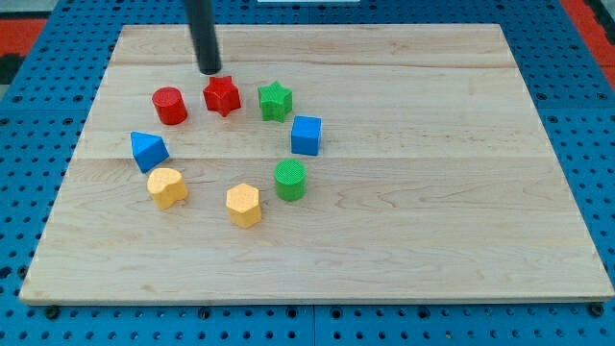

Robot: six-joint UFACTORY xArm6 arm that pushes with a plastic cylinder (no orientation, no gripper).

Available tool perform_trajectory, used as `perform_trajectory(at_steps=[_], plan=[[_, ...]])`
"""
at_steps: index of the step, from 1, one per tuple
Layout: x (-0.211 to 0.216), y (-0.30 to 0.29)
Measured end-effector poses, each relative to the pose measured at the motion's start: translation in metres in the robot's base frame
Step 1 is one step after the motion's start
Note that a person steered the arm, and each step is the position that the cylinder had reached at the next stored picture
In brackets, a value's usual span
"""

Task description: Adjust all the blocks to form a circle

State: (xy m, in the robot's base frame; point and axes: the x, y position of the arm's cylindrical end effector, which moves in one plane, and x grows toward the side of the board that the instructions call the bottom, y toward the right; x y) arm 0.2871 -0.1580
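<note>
Several blocks lie in a rough ring on the wooden board. A red cylinder is at the upper left, a red star at the top, a green star at the upper right. A blue cube is at the right, a green cylinder at the lower right, a yellow hexagon at the bottom. A yellow heart-like block is at the lower left, a blue triangle at the left. My tip stands just above the red star's upper left, at its back edge.
The board rests on a blue perforated table. A red area shows at the view's top left corner and another at the top right.
</note>
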Motion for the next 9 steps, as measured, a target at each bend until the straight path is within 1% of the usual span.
perform_trajectory(at_steps=[1, 2, 3, 4, 5, 6, 7, 8, 9], plan=[[0.028, -0.017], [0.045, -0.017], [0.065, -0.035], [0.058, -0.037], [0.07, -0.106], [0.122, -0.135], [0.215, -0.108], [0.241, 0.01], [0.264, 0.075]])
